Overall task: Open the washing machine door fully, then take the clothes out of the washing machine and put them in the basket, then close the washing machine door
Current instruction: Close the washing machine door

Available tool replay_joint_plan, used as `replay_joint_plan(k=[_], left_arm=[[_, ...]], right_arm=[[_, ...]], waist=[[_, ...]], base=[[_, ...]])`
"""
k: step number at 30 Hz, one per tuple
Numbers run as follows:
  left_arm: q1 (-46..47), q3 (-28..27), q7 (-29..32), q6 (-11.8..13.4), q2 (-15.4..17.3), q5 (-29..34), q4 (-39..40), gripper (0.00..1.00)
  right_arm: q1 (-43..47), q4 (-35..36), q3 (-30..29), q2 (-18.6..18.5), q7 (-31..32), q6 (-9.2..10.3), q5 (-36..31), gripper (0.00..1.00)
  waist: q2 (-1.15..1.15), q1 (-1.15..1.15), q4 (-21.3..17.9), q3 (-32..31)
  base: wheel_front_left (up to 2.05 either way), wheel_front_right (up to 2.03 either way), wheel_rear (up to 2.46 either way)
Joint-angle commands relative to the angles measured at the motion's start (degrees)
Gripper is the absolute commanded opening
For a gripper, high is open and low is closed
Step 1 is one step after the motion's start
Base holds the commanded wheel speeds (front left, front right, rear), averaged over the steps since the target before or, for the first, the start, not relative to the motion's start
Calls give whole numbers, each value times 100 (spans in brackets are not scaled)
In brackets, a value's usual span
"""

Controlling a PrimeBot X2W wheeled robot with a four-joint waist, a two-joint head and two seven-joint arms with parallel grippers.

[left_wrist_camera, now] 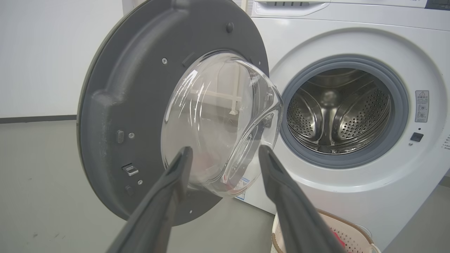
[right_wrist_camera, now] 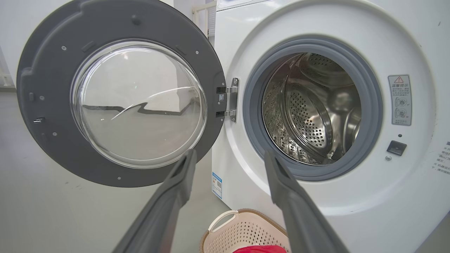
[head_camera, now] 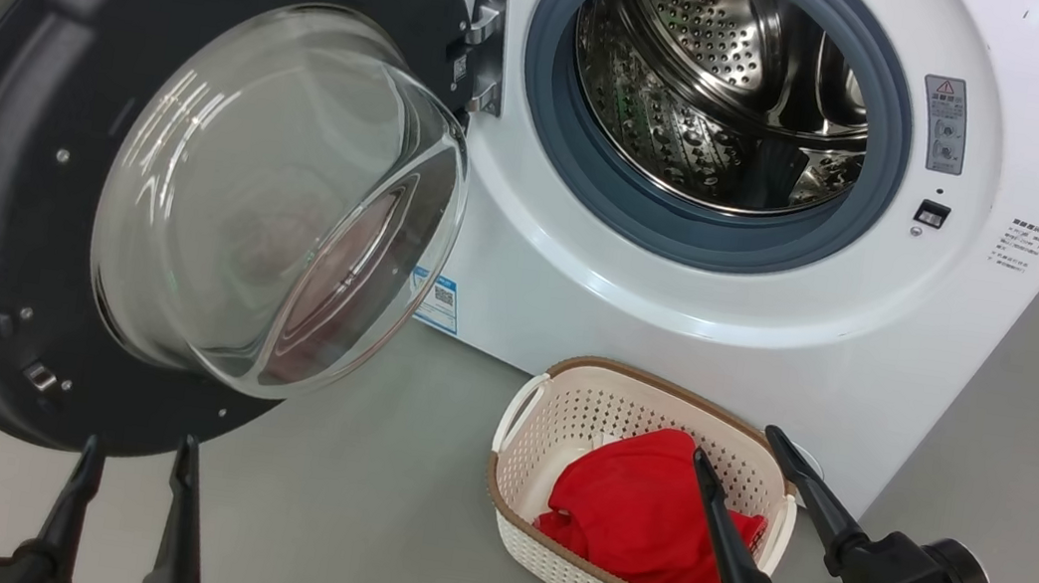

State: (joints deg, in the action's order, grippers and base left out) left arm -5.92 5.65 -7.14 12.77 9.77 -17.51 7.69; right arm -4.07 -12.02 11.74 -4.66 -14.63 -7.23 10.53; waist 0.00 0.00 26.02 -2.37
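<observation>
The washing machine door (head_camera: 14, 165) hangs open at the frame's left, beside the washing machine (head_camera: 581, 280). Red clothes (head_camera: 640, 518) lie in the basket (head_camera: 564, 408), lower centre. Both the left hand (head_camera: 140, 440), lower left, and the right hand (head_camera: 735, 441), lower right, gape apart.

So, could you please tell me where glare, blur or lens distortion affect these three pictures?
Head view: glare streaks the glass bowl of the washing machine door, highlights dot the steel drum. Left wrist view: the left end effector looks soft up close. Right wrist view: the right end effector is soft too, and the room mirrors in the door glass.
</observation>
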Motion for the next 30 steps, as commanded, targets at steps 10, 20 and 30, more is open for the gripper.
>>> replay_joint_plan(k=[10,20,30], left_arm=[[165,-168,-206,106,167,244,113,0],[1324,-609,-599,352,519,566,-20,0],[2781,-1456,-651,531,953,212,-920,0]], right_arm=[[-132,139,97,3,-37,-25,-26,100],[-167,70,36,9,-37,-25,-70,100],[-206,-8,-96,11,-37,-25,-100,100]], waist=[[0,0,-1,8],[0,0,-83,130],[0,0,-283,171]], base=[[0,0,0],[0,0,0],[0,0,0]])
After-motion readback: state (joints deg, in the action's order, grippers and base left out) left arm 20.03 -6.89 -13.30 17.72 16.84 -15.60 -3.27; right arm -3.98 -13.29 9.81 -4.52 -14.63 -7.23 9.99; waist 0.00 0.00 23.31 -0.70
